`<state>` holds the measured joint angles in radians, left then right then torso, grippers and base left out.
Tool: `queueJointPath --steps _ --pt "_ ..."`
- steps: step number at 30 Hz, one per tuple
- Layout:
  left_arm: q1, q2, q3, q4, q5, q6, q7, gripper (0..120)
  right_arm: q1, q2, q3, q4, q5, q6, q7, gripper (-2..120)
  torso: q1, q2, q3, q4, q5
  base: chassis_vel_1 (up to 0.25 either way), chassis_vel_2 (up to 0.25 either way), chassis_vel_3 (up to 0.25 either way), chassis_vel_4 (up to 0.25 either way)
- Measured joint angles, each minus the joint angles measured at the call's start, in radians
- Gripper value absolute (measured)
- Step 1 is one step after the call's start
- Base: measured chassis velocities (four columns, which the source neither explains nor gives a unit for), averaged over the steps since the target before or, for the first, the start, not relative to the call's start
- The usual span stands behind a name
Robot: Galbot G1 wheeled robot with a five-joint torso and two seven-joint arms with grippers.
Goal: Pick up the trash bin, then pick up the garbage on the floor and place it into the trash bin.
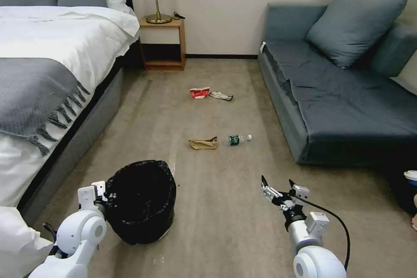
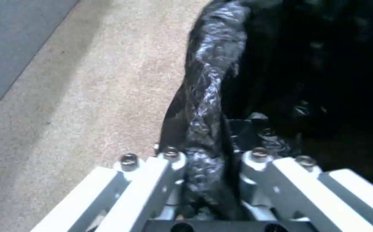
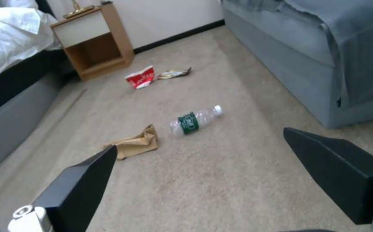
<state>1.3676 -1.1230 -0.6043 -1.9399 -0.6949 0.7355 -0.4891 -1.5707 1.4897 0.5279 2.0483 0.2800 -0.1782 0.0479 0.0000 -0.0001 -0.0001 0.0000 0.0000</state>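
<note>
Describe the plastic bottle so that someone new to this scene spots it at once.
Start at the grey sofa and look at the carpet along its front edge. The bottle lies there on its side, right of a crumpled brown paper bag. It alone is clear, with a dark green label and white cap.

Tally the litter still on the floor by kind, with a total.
Crumpled brown paper bag: 1
Clear plastic bottle: 1
Crushed red-and-white paper cup: 1
Snack wrapper: 1
Total: 4
</note>
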Motion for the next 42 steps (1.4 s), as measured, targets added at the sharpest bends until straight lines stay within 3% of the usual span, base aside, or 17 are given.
queueJointPath --steps 2,10,18,21,23,28,42 --pt "0.006 -0.003 -0.004 -0.003 0.012 -0.001 0.007 0 -0.004 0.001 -0.001 0.002 0.000 0.000 0.001 100 0.000 0.000 0.000 -0.0002 -0.0002 0.000 0.000 0.000 0.000" --pt "0.029 -0.015 -0.024 -0.052 0.118 -0.001 0.012 0 -0.005 -0.007 0.002 0.004 0.026 0.017 -0.005 100 0.000 0.000 0.000 0.0001 0.0002 0.000 0.000 0.000 0.000" --pt "0.056 -0.019 -0.033 -0.124 0.168 -0.001 0.013 0 -0.008 -0.016 -0.003 0.025 0.068 0.015 -0.064 100 0.000 0.000 0.000 0.0001 0.0000 0.000 0.000 0.000 0.000" --pt "0.069 -0.026 -0.037 -0.142 0.240 -0.016 0.024 0 -0.007 -0.018 -0.004 0.025 0.071 0.016 -0.068 100 0.000 0.000 0.000 0.0001 0.0001 0.000 0.000 0.000 0.000" --pt "0.089 -0.043 -0.047 -0.178 0.367 -0.046 0.042 0 -0.005 -0.021 -0.004 0.019 0.078 0.018 -0.068 100 0.000 0.000 0.000 0.0002 0.0001 0.000 0.000 0.000 0.000" --pt "0.120 -0.069 -0.049 -0.235 0.449 -0.066 0.054 0 -0.005 -0.025 -0.002 0.014 0.090 0.019 -0.069 100 0.000 0.000 0.000 0.0001 -0.0003 0.000 0.000 0.000 0.000" --pt "0.143 -0.079 -0.060 -0.261 0.528 -0.094 0.058 0 0.004 -0.033 0.009 0.001 0.111 0.030 -0.082 100 0.000 0.000 0.000 0.0000 0.0001 0.000 0.000 0.000 0.000"
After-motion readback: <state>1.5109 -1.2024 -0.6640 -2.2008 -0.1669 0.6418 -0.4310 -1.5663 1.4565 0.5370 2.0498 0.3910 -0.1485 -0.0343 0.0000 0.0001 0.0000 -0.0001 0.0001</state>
